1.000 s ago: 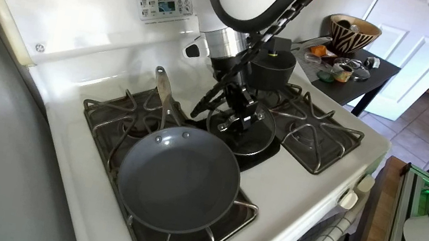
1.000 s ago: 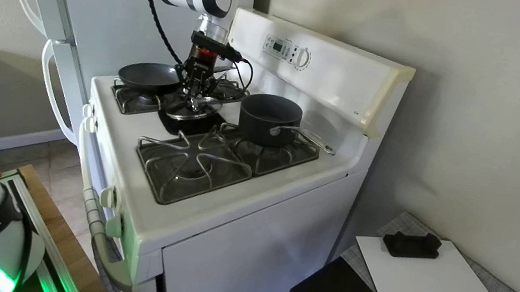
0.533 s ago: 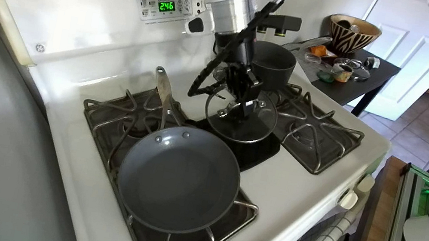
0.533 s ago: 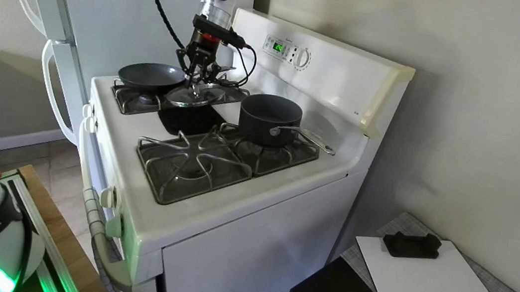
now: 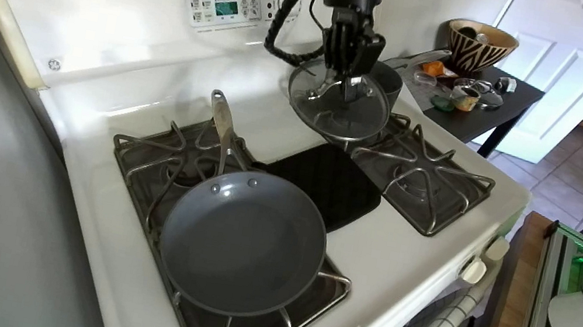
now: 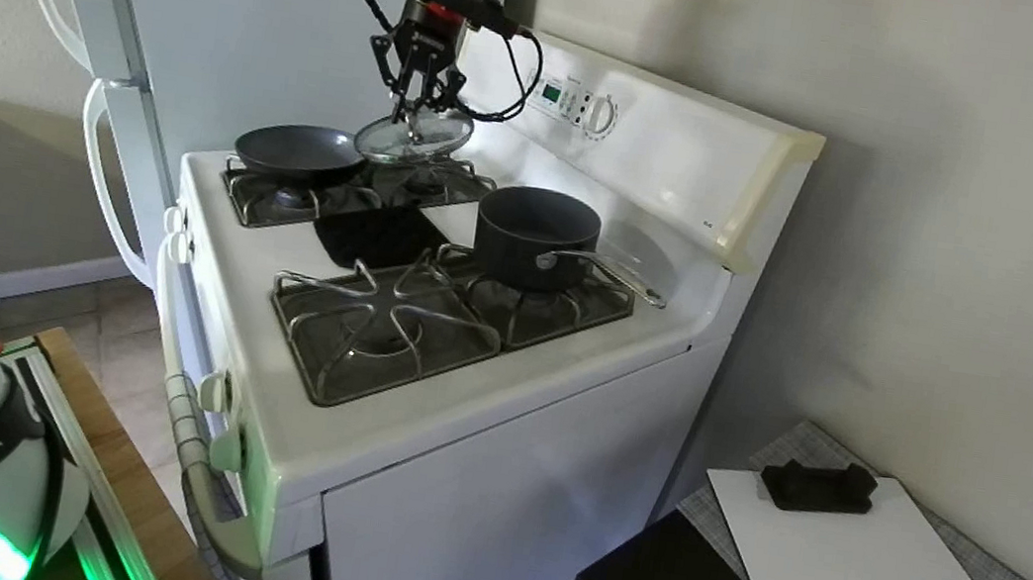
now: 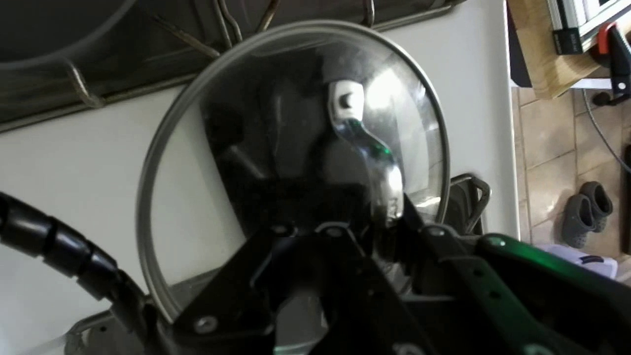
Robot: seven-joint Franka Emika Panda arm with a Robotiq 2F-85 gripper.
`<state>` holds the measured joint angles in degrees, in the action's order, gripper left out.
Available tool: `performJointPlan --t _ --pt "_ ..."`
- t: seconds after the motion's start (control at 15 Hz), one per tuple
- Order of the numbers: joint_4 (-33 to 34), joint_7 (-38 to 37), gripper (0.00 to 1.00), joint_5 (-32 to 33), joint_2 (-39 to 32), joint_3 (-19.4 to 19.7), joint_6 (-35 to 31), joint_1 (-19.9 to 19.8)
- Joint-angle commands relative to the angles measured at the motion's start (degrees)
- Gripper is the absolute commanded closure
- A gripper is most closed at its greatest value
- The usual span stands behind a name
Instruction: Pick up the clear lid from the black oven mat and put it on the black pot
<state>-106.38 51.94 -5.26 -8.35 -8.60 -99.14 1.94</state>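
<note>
My gripper (image 5: 348, 85) is shut on the metal arched handle of the clear lid (image 5: 323, 114). Both also show in an exterior view, the gripper (image 6: 413, 109) above the lid (image 6: 388, 143). The lid hangs in the air, slightly tilted, above the stove. In the wrist view the handle of the lid (image 7: 387, 180) runs between the fingers of the gripper (image 7: 387, 229). The black oven mat (image 5: 332, 185) lies bare on the stove's middle; it also shows there (image 6: 374, 236). The black pot (image 6: 535, 243) stands uncovered on a rear burner, its handle outward; the lid and gripper partly hide the pot (image 5: 391, 82).
A grey frying pan (image 5: 242, 244) sits on the burner grate beside the mat. Burner grates (image 6: 387, 328) lie in front of the pot. The stove's back panel (image 6: 663, 160) rises behind. A side table with a patterned bowl (image 5: 479, 50) and another glass lid (image 5: 491, 97) stands beyond the stove.
My gripper has lifted the clear lid up off the black oven mat and toward the stove's back. The lid has tilted a little. The mat is now uncovered.
</note>
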Motion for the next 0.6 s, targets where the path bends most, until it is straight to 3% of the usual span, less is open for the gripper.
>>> performJointPlan --t 0.0,0.53 --pt "1.8 1.29 1.0 -3.86 2.76 2.23 2.8 -1.26" --pt "1.89 0.5 1.0 -3.42 2.44 3.28 0.86 -0.88"
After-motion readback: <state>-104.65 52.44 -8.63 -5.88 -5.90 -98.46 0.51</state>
